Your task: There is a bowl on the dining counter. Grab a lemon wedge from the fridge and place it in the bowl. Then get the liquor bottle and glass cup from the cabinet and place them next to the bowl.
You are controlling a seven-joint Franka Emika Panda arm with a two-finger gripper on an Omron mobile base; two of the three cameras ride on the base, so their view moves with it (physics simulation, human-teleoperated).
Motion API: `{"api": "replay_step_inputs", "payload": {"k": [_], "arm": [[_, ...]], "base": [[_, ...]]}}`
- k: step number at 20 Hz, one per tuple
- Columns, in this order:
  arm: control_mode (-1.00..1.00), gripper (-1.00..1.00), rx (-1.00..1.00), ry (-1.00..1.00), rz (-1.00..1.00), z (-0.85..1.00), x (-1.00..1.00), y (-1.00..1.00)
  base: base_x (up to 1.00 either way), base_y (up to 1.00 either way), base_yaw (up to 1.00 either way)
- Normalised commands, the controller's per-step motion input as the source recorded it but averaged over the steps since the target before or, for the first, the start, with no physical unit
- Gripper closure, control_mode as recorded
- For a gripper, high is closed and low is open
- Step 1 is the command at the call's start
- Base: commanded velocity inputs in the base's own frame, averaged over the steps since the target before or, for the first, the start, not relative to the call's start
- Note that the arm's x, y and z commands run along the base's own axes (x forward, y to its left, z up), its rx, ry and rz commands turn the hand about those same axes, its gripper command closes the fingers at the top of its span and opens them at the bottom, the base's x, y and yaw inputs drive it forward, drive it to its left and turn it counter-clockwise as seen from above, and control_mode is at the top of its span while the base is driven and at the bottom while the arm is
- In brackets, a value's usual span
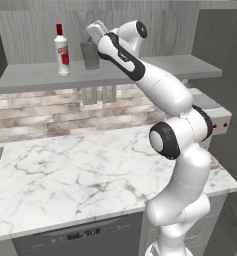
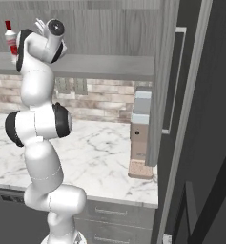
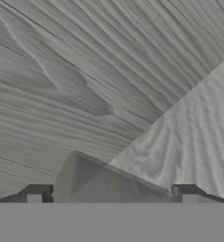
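Jaws (image 3: 111, 193) stand wide, gripping nothing, with one dark fingertip (image 3: 36, 193) to each side of the glass cup (image 3: 108, 182). In the hand view the cup's top rises between the two tips as a pale grey translucent shape, its lower part cut off at the bottom edge; whether either tip touches it cannot be told. Behind it runs the grey wood-grain back of the cabinet (image 3: 85, 71).

From the left base view, the one glass cup (image 1: 90, 55) is a plain translucent grey tumbler standing upright on the cabinet's flat grey shelf (image 1: 35, 77), its right side partly hidden by the white hand reaching in at shelf height. Just left of it, apart, stands the single liquor bottle (image 1: 62, 50): white body, red label, white neck, red cap, taller than the cup. In the right base view the bottle (image 2: 10, 40) peeks out behind the arm's upper links, its lower part hidden.

Below the shelf lie a brick-tile backsplash (image 1: 40, 112) and a white, grey-veined marble counter (image 1: 65, 175). At that counter's far right end stands a pinkish-tan boxy appliance with a grey top, hard to identify.
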Motion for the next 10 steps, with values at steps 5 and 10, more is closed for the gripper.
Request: {"api": "replay_step_inputs", "payload": {"k": [5,10], "arm": [[-1.0,1.0,0.0,0.07,0.0,-0.22,0.0,0.18],[-1.0,1.0,0.0,0.08,0.0,-0.21,0.0,0.17]], "base": [[0.0,0.0,0.0],[0.0,0.0,0.0]]}}
